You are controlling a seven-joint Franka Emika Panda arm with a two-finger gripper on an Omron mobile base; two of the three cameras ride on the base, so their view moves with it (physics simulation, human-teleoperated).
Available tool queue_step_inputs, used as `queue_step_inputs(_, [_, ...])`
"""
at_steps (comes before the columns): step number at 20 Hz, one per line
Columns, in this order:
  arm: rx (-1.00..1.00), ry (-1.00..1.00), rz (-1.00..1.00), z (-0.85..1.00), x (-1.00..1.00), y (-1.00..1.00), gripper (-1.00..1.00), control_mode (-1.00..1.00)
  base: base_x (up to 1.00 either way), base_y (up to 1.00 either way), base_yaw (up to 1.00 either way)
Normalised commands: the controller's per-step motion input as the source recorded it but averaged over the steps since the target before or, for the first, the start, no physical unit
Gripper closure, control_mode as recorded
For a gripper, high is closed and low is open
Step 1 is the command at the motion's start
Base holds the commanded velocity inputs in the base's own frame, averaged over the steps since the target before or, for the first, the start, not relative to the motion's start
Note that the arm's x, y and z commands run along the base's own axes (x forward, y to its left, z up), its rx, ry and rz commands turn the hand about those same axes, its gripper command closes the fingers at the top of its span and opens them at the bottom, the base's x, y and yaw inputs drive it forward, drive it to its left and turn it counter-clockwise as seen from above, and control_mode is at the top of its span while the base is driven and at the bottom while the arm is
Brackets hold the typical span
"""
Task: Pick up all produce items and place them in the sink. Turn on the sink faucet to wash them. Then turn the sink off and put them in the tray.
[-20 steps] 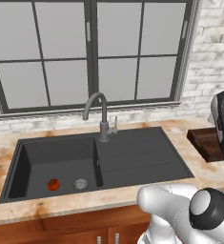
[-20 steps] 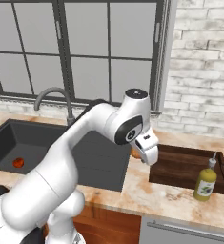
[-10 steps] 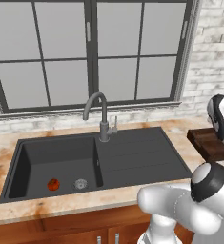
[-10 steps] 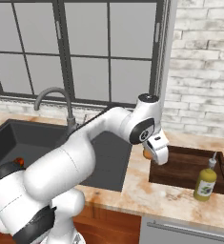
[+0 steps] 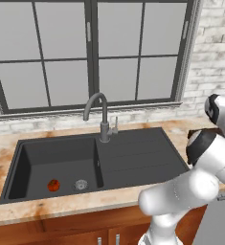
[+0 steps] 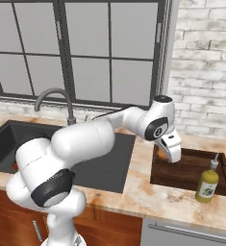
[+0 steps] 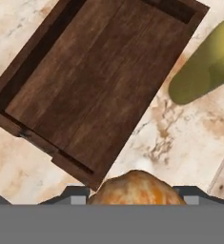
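I'm holding the orange ball (image 7: 136, 188) between my fingertips, my pincer (image 6: 173, 154) closed around it and hanging over the left end of the tray (image 6: 191, 169). Looking down along my hand, the tray (image 7: 94, 81) is lying bare below me, plain dark wood with low walls, and the ball is sitting just off its near corner in my sight. The red ball (image 5: 53, 185) is resting on the floor of the sink (image 5: 133, 155), in the deep basin, just beside the round drain (image 5: 80, 183). The faucet (image 5: 102, 117) is arching over the basin's back edge. A yellow-green bottle (image 6: 207, 181) is standing on the counter (image 6: 148, 194) at the tray's front right corner. Behind it all a big window (image 5: 92, 52) is facing me, with white brick (image 6: 201, 67) to its right.
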Motion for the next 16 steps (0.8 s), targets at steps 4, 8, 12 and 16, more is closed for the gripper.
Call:
queue_step_inputs(4, [0.02, 0.02, -0.04, -0.25, 0.49, -0.52, 1.0, -1.0, 0.0, 0.0, 0.0])
queue_step_inputs(8, [0.07, 0.01, -0.03, -0.26, 0.42, -0.58, 1.0, -1.0, 0.0, 0.0, 0.0])
queue_step_inputs(12, [0.09, 0.0, -0.02, -0.28, 0.3, -0.63, 1.0, -1.0, 0.0, 0.0, 0.0])
queue_step_inputs(16, [0.06, 0.01, -0.04, -0.27, 0.28, -0.62, 1.0, -1.0, 0.0, 0.0, 0.0])
